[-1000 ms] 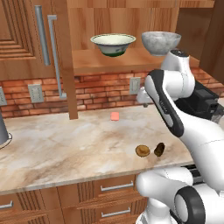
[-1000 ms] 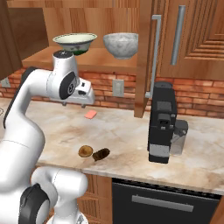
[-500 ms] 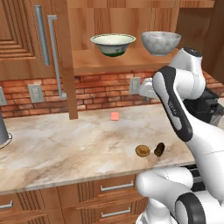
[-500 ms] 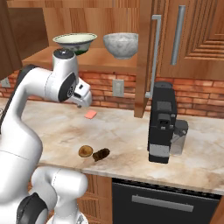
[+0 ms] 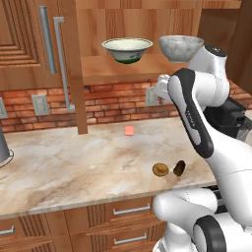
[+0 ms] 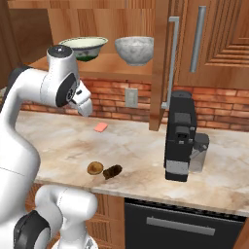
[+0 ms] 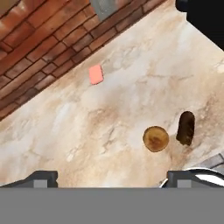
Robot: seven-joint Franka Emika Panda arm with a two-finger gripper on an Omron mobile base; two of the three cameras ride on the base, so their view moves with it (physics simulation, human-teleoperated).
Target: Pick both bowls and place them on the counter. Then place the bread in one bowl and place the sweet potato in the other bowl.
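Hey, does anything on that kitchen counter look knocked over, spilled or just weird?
Nothing is spilled or broken. The bread and sweet potato lie bare on the counter near its front edge, close together, with a small pink square farther back. Both bowls, cream-white and grey, sit upright on the wooden shelf.

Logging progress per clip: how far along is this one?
Nothing is done yet. Both bowls, cream-white and grey, sit on the wooden shelf. The pincer holds nothing, above the counter. The bread and sweet potato lie loose there. All four placements remain.
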